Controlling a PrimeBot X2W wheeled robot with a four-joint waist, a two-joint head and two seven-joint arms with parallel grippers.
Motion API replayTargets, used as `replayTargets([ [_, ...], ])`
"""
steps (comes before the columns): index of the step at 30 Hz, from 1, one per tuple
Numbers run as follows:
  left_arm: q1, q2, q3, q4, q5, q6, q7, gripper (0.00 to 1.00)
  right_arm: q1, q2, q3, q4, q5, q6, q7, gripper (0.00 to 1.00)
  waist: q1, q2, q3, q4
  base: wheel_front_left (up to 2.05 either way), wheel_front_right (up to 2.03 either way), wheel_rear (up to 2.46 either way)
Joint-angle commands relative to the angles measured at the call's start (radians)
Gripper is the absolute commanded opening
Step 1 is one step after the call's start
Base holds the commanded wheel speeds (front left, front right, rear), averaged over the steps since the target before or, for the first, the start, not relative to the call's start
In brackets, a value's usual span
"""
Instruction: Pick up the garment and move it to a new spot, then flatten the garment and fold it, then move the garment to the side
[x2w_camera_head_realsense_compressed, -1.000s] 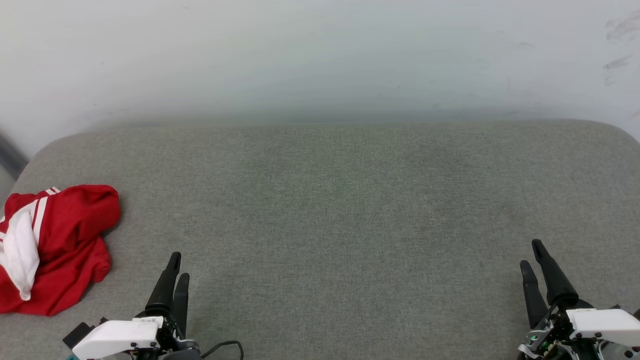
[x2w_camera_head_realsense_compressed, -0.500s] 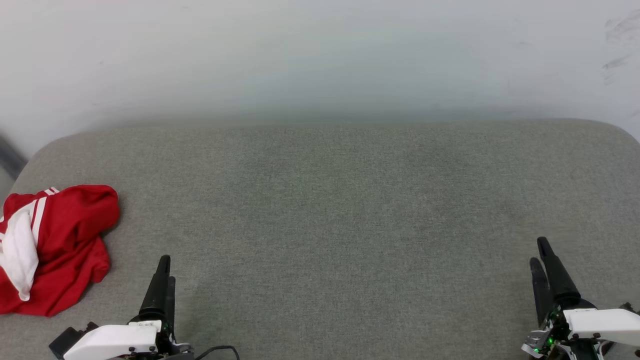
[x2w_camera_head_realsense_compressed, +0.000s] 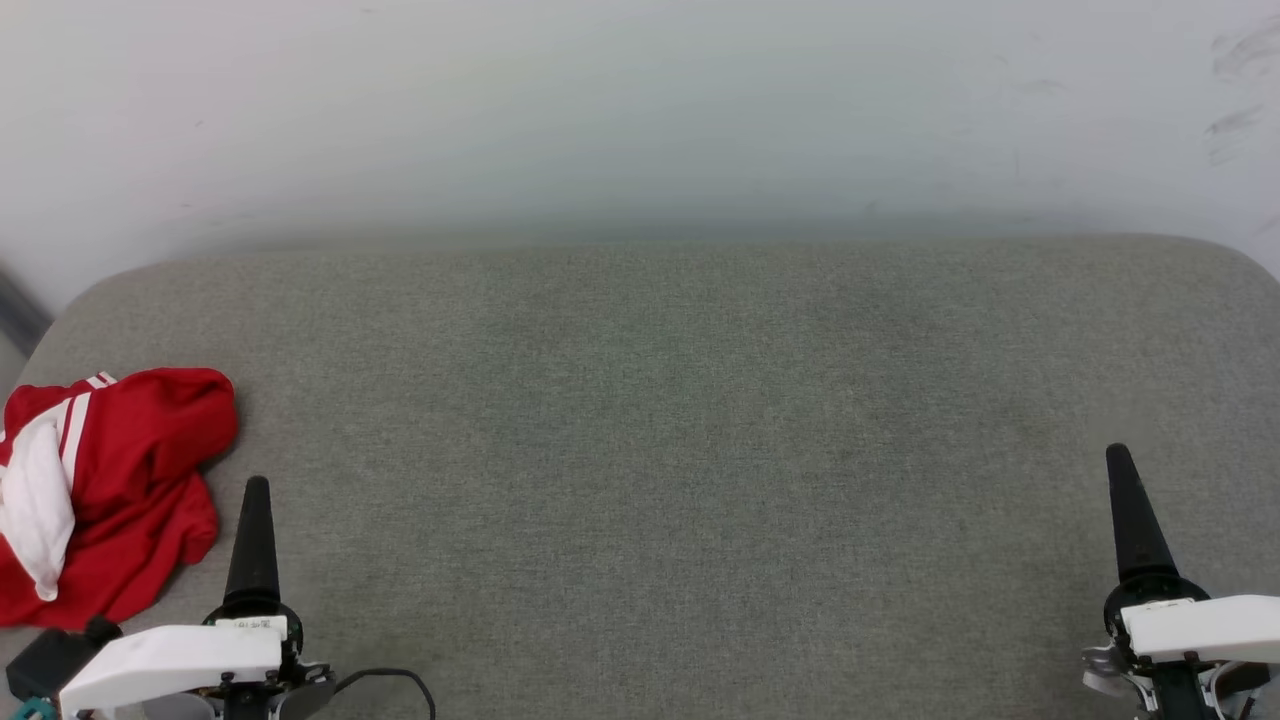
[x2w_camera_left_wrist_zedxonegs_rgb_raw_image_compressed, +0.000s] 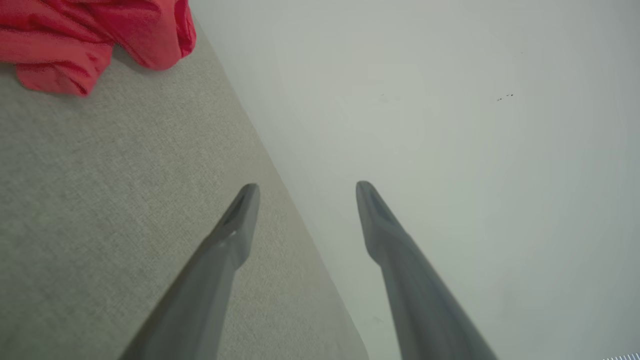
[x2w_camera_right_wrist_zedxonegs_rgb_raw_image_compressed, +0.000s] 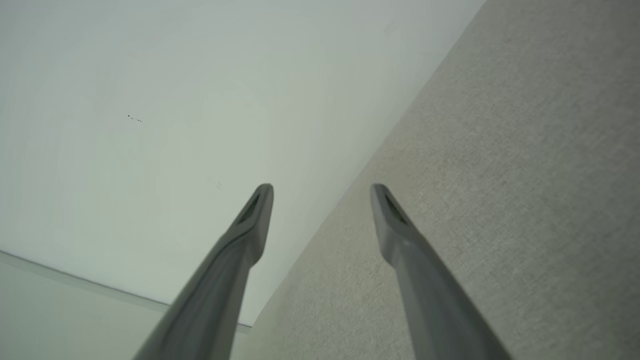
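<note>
Crumpled red garment (x2w_camera_head_realsense_compressed: 110, 490) lies on the grey cushion (x2w_camera_head_realsense_compressed: 660, 400) just left of the left fingers (x2w_camera_head_realsense_compressed: 253, 540). Left and right fingers (x2w_camera_head_realsense_compressed: 1133, 520) spread wide, holding nothing. Pickup not begun; next, left fingers likely swing leftward and pinch cloth.

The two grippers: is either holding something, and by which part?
Nothing is held. The left gripper and right gripper are open and empty; the garment lies apart from both.

Crumpled red garment (x2w_camera_head_realsense_compressed: 140, 470) at left edge of grey cushion (x2w_camera_head_realsense_compressed: 640, 420)

Garment (x2w_camera_head_realsense_compressed: 130, 470) on cushion (x2w_camera_head_realsense_compressed: 650, 420), far left
</note>
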Motion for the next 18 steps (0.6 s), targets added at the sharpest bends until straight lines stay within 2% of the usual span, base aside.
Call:
replayTargets([
  [1, -0.011, 0.003, -0.004, -0.042, 0.044, 0.011, -0.012, 1.00, -0.013, -0.004, -0.001, -0.036, -0.057, 0.000, -0.012, 1.00, 0.0000, 0.0000, 0.001, 0.000, 0.00, 0.00, 0.00],
  [8, 0.000, 0.003, -0.057, -0.154, 0.240, 0.085, -0.037, 1.00, -0.011, -0.004, 0.025, -0.120, -0.258, 0.000, -0.037, 1.00, 0.0000, 0.0000, 0.004, 0.002, 0.00, 0.00, 0.00],
  [13, 0.014, 0.004, -0.119, -0.183, 0.362, 0.139, -0.054, 1.00, -0.003, -0.004, 0.061, -0.164, -0.413, 0.000, -0.054, 1.00, 0.0000, 0.0000, 0.005, 0.004, 0.00, 0.00, 0.00],
  [16, 0.018, 0.004, -0.137, -0.188, 0.406, 0.140, -0.061, 1.00, 0.003, -0.004, 0.079, -0.170, -0.476, 0.000, -0.060, 1.00, 0.0000, 0.0000, 0.005, 0.004, 0.00, 0.00, 0.00],
  [18, 0.020, 0.004, -0.157, -0.202, 0.455, 0.126, -0.067, 1.00, 0.008, -0.005, 0.091, -0.174, -0.525, 0.000, -0.067, 1.00, 0.0000, 0.0000, 0.006, 0.005, 0.00, 0.00, 0.00],
])
